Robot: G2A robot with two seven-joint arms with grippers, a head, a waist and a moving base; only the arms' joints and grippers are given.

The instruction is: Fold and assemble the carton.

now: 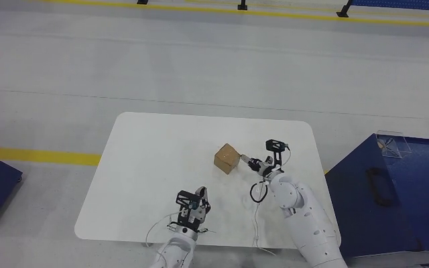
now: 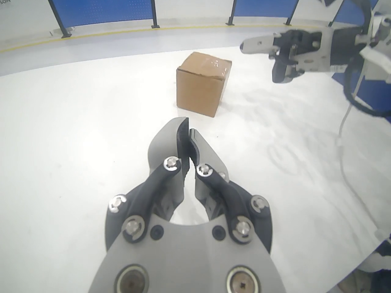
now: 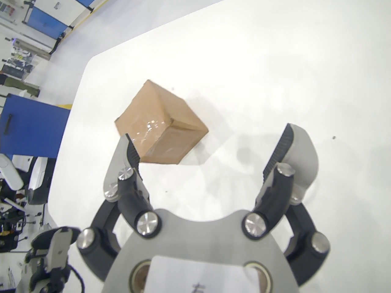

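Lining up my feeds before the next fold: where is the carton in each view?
Top view: carton right of the middle of the table, near the right gripper.
Left wrist view: carton standing on the table beyond the shut left gripper.
Right wrist view: carton just past the open fingers.
Shared landmark: the right gripper, near the carton in all three.

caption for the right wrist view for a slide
Right claw open near the closed brown carton standing on the white table.
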